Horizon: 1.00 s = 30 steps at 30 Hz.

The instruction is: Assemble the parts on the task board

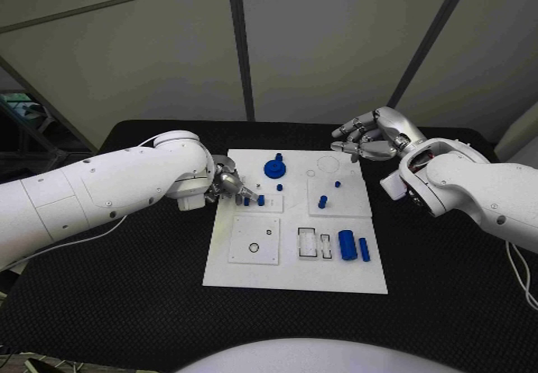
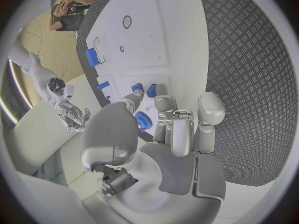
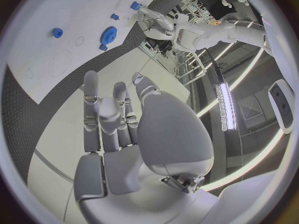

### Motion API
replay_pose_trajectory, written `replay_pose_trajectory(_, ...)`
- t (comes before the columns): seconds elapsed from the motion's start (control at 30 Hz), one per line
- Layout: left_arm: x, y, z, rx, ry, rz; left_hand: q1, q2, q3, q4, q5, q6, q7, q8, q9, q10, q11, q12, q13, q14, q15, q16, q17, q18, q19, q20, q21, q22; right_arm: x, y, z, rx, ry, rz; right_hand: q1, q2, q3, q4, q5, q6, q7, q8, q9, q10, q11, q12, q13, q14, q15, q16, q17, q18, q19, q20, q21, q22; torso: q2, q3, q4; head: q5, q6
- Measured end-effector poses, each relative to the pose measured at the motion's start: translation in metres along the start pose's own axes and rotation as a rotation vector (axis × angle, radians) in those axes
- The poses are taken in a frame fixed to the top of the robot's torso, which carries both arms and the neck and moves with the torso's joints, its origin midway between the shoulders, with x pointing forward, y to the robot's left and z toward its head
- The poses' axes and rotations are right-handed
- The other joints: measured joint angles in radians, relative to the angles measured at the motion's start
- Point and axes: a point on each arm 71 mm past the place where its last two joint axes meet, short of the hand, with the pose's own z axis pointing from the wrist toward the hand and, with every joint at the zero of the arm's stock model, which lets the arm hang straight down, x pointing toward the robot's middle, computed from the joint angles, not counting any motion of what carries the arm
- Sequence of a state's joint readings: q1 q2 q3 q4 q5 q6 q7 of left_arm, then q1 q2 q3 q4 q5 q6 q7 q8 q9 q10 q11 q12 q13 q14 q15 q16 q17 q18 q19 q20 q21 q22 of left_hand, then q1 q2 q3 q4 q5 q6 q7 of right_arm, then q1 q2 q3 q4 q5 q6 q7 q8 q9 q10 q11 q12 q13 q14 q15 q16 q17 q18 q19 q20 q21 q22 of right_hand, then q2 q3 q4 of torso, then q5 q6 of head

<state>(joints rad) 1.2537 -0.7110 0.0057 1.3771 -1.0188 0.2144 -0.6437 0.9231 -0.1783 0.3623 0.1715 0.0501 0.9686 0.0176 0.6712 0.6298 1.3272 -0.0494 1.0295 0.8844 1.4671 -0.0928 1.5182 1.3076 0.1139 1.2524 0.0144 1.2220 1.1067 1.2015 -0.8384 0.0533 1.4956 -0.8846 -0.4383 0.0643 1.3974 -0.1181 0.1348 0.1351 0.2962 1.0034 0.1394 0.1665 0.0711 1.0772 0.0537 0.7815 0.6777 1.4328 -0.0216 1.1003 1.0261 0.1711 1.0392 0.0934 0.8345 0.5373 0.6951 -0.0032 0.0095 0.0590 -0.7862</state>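
Blue plastic parts, small and hard-looking, sit scattered on the flat white rectangular task board (image 1: 294, 268) in the middle of the black textured counter (image 1: 448, 272). They should be light and rigid, and probably a little slick against metal fingers, so each wants a firm pinch across its sides rather than a squeeze from above.

The round blue toothed gear with a raised hub (image 1: 274, 169) stands near the board's far edge; its hub looks like the natural place to take it. Two short blue upright pegs (image 1: 253, 200) stand side by side near the board's left edge, and two more small blue pins (image 1: 329, 194) stand right of centre. A larger blue cylinder (image 1: 347, 245) lies beside a slimmer blue rod (image 1: 363, 249) towards the near right; both would likely roll if nudged, so they are best gripped around the middle.

The left hand (image 1: 225, 185) is low at the board's left edge, just beside the two pegs, fingers partly curled towards them. In the left wrist view its fingertips (image 2: 177, 115) are next to a peg, but I cannot tell whether they have closed on it. The right hand (image 1: 370, 136) hovers above the counter beyond the board's far right corner, fingers loosely spread and holding nothing.
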Motion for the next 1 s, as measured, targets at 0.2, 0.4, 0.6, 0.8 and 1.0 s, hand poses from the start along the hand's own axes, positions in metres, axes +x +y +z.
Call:
replay_pose_trajectory(0.2, -0.010, -0.003, -0.007, 0.021, -0.037, -0.024, 0.039, 0.008, -0.064, 0.040, 0.000, 0.000, 0.000, 0.004, -0.005, 0.000, 0.000, 0.000, -0.009, -0.004, -0.004, 0.000, 0.000, 0.000, 0.000, 0.000, -0.004, -0.006, -0.001, -0.001, 0.000, 0.003, -0.002, -0.001, 0.000, 0.000, 0.000, 0.000, 0.000, 0.000, 0.000, 0.000, 0.000, 0.000, 0.000, 0.000, 0.000, 0.000, 0.000, 0.000, 0.000, 0.000, 0.000, 0.000, 0.000, 0.000, 0.000, -0.0002, 0.0003, 0.000, 0.002)
replay_pose_trajectory(0.4, -0.024, -0.005, -0.016, 0.054, -0.098, -0.061, 0.068, -0.002, -0.101, 0.072, 0.000, -0.015, 0.004, 0.004, -0.012, -0.036, 0.004, -0.049, -0.070, -0.004, -0.004, 0.000, 0.000, 0.000, -0.028, -0.001, -0.041, -0.045, -0.002, -0.003, 0.001, 0.007, -0.005, -0.003, 0.000, 0.000, 0.000, 0.000, 0.000, 0.000, 0.000, 0.000, 0.000, 0.000, 0.000, 0.000, 0.000, 0.000, 0.000, 0.000, 0.000, 0.000, 0.000, 0.000, 0.000, 0.000, 0.000, -0.0001, 0.0009, 0.000, 0.004)
replay_pose_trajectory(0.6, -0.032, -0.007, -0.024, 0.116, -0.170, -0.100, 0.167, 0.004, -0.080, 0.090, 0.000, -0.103, 0.045, -0.034, -0.040, -0.160, 0.039, -0.184, -0.215, -0.016, 0.026, -0.171, -0.073, 0.055, -0.168, 0.018, -0.201, -0.222, -0.002, -0.004, 0.001, 0.010, -0.007, -0.004, 0.000, 0.000, 0.000, 0.000, 0.000, 0.000, 0.000, 0.000, 0.000, 0.000, 0.000, 0.000, 0.000, 0.000, 0.000, 0.000, 0.000, 0.000, 0.000, 0.000, 0.000, -0.001, 0.000, 0.0008, 0.0009, 0.001, 0.006)
replay_pose_trajectory(0.8, -0.031, -0.027, -0.024, 0.257, -0.234, -0.110, 0.320, -0.001, -0.007, 0.024, 0.000, -0.221, 0.113, -0.122, -0.107, -0.375, 0.113, -0.328, -0.292, -0.304, 0.091, -0.565, -0.490, 0.055, -0.336, 0.064, -0.389, -0.355, -0.003, -0.005, 0.002, 0.012, -0.009, -0.003, 0.000, 0.000, 0.001, 0.001, 0.004, -0.004, 0.004, 0.000, 0.000, -0.002, 0.001, 0.000, -0.001, -0.004, 0.004, -0.013, -0.009, 0.000, 0.000, 0.000, -0.004, -0.002, 0.000, 0.0011, 0.0009, -0.002, 0.009)
replay_pose_trajectory(1.0, -0.019, -0.040, -0.014, 0.412, -0.307, -0.087, 0.445, -0.018, 0.072, -0.051, 0.000, -0.197, 0.131, -0.191, -0.188, -0.409, 0.132, -0.425, -0.382, -0.386, 0.115, -0.721, -0.616, 0.015, -0.369, 0.085, -0.481, -0.412, -0.003, -0.005, 0.002, 0.011, -0.012, -0.002, 0.010, -0.010, 0.036, 0.017, 0.005, -0.007, 0.007, 0.007, 0.000, -0.049, 0.005, -0.126, -0.098, -0.034, 0.009, -0.109, -0.093, 0.000, 0.000, 0.000, -0.027, -0.014, 0.001, 0.0012, -0.0009, -0.007, 0.014)
